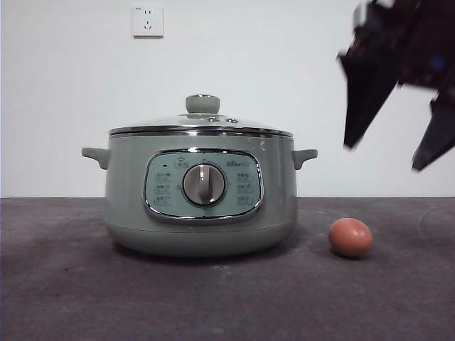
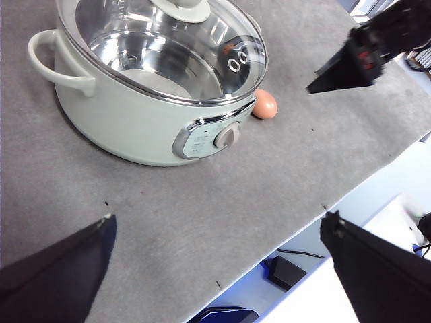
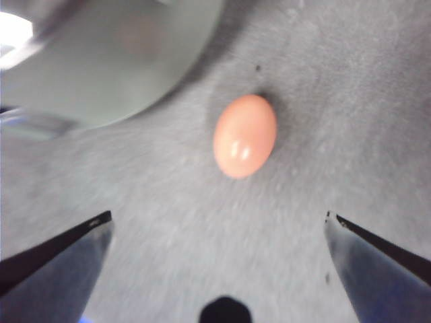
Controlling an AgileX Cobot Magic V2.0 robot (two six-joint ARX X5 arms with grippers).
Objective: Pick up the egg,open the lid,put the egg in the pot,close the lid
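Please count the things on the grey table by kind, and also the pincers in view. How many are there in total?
Pot: 1
Lid, closed on the pot: 1
Egg, on the table beside the pot: 1
Pincers, both open: 2, the right pincer above the egg, the left pincer waiting
Total: 5

I see a smooth, faintly glossy reddish-brown egg on a matt, felt-like grey table cover. The sage-green pot looks satin; its clear glass lid has a shiny chrome rim.
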